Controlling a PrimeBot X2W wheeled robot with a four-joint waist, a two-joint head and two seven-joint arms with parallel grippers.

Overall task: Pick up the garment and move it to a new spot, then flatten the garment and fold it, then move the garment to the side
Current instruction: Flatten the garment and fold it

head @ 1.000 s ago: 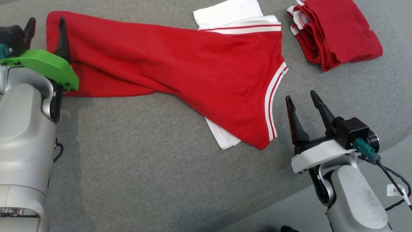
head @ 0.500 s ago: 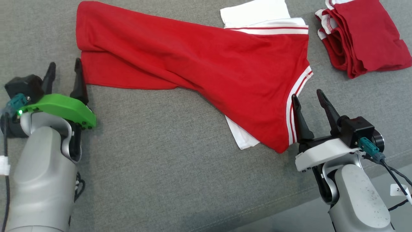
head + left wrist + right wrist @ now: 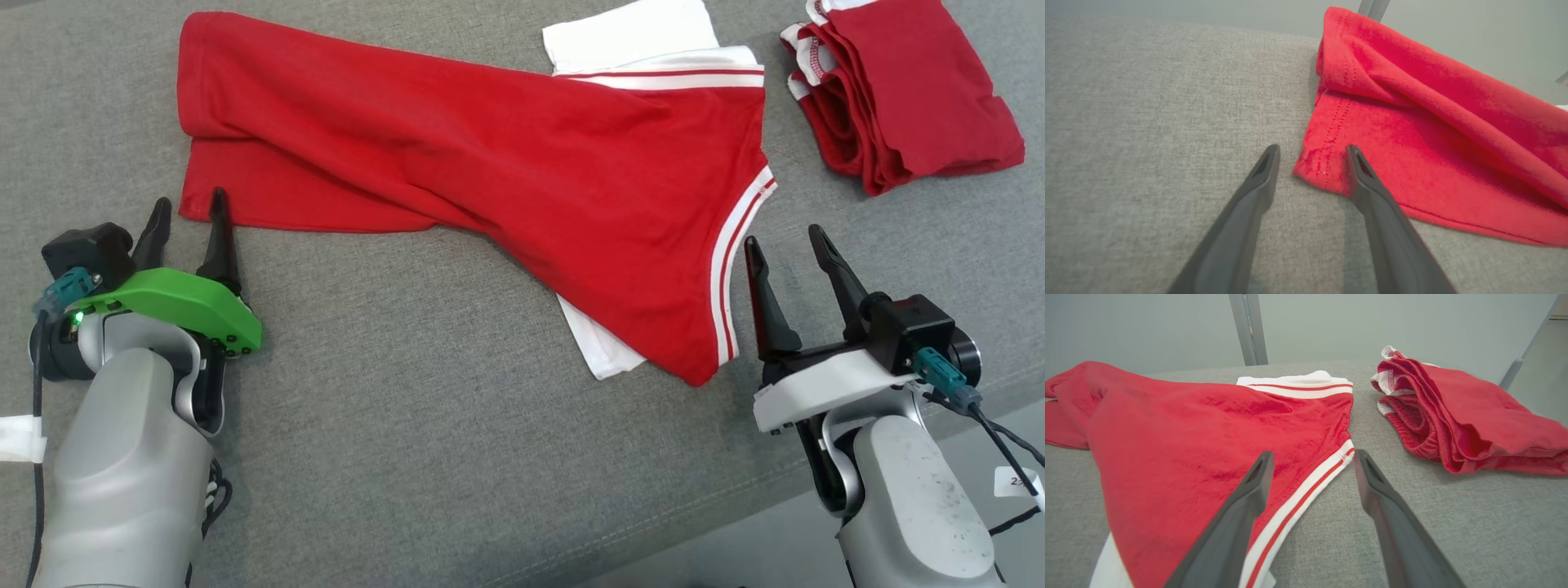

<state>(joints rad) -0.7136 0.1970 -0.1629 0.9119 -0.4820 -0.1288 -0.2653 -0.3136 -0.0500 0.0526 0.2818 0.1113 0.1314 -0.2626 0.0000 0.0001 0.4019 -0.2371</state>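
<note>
Red shirt spread out on grey cushion, both grippers released, nothing held.
Left gripper has its fingers apart at the shirt's near-left hem corner, the corner lying between the tips. Right gripper is also apart, just beside the white-striped trim edge. Folded red garment sits far right, apart from the shirt.

Grey surface lies open nearside of garment; folded pile perhaps crowds right.
</note>
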